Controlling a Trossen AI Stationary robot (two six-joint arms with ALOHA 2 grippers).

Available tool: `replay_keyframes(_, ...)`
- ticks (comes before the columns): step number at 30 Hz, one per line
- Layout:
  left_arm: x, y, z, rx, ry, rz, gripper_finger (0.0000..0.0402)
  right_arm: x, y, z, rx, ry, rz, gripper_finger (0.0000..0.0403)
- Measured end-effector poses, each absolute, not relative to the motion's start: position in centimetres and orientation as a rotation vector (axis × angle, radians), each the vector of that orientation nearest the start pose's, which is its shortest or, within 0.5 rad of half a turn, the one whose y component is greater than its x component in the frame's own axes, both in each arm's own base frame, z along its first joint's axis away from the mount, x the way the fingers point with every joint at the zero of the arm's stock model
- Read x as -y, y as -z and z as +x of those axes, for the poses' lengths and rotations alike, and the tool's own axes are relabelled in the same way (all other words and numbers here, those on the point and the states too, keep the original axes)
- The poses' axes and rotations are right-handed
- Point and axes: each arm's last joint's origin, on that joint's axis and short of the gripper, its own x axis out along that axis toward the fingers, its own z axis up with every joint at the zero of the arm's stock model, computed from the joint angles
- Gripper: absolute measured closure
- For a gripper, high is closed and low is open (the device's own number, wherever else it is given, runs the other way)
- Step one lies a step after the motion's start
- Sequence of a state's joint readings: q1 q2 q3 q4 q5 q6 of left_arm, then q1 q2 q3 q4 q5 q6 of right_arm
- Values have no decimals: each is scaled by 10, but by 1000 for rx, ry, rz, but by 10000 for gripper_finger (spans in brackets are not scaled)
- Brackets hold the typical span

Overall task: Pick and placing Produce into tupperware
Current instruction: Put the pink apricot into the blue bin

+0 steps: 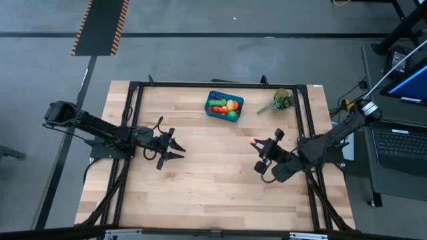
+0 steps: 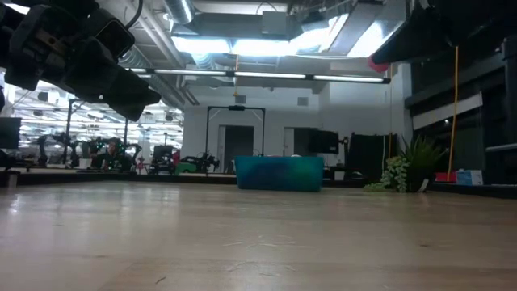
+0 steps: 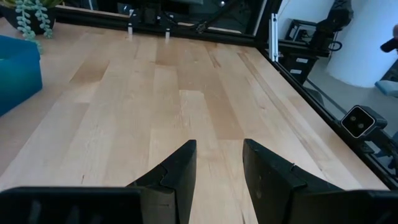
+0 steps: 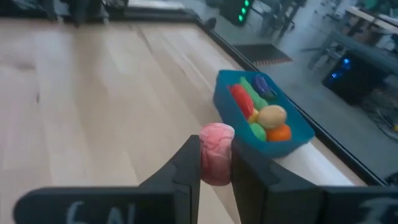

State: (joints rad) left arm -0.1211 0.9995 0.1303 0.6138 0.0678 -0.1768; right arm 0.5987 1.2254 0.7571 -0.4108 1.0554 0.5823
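The teal-blue tupperware [image 1: 224, 105] stands on its base at the far middle of the table, with several produce pieces in it: red, green, orange, tan and purple [image 4: 258, 112]. My right gripper [image 1: 257, 144] hangs above the table, right of centre and nearer than the tub, shut on a small pink produce piece [image 4: 216, 152]. In the low view that piece [image 2: 378, 65] shows high above the tabletop. My left gripper [image 1: 175, 148] hovers over the table's left half, open, with nothing between its fingers [image 3: 180, 168]. My right gripper pinches the pink piece by its two sides [image 4: 206, 163] between both fingers. The piece's rounded top stands out past the fingertips. The fingers come from the table's right side, slanting a little downward. The piece is lifted clear of the table.
A leafy green plant sprig [image 1: 281, 101] lies right of the tub, near the far right corner. A black frame rail [image 1: 307, 120] runs along the table's sides and far edge. Bare wood [image 1: 213, 180] spreads over the middle and near part of the table.
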Motion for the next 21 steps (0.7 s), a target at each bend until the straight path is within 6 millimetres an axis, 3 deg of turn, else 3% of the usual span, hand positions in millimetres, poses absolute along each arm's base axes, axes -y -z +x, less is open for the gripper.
replay_keyframes(11,23,-153,173,-265,165,-169,278,-90,-210,176,-217,388,-59,334)
replay_keyframes(21,23,-154,174,-262,160,-168,278,-62,-189,160,-2,173,-42,334)
